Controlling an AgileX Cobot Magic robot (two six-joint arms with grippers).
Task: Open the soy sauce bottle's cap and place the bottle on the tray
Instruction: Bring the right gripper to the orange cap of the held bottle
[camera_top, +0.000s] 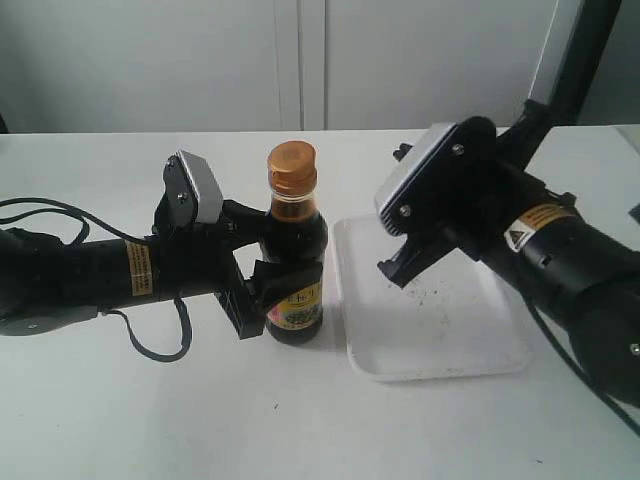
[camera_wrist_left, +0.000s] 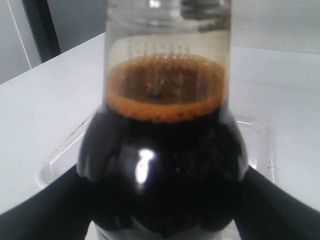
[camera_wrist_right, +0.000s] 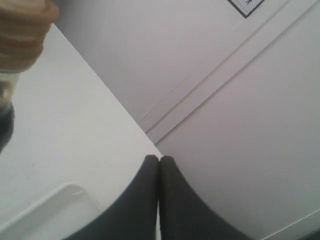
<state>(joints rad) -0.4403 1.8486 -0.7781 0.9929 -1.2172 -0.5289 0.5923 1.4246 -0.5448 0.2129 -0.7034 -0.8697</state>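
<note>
The soy sauce bottle (camera_top: 295, 250) stands upright on the white table, just left of the tray (camera_top: 460, 340). Dark liquid fills it to the neck (camera_wrist_left: 167, 150). Its amber-orange cap (camera_top: 291, 165) is down on the neck and also shows blurred in the right wrist view (camera_wrist_right: 22, 30). My left gripper (camera_top: 268, 250) comes in from the left, its jaws shut on the bottle's body (camera_wrist_left: 162, 175) at label height. My right gripper (camera_top: 395, 272) hangs above the tray's left half, shut with nothing between its fingertips (camera_wrist_right: 160, 159).
The tray is shallow, white and speckled, with its rim (camera_wrist_left: 257, 135) just right of the bottle. A black cable (camera_top: 150, 345) loops on the table under the left arm. A white wall with panel seams rises behind the table's far edge.
</note>
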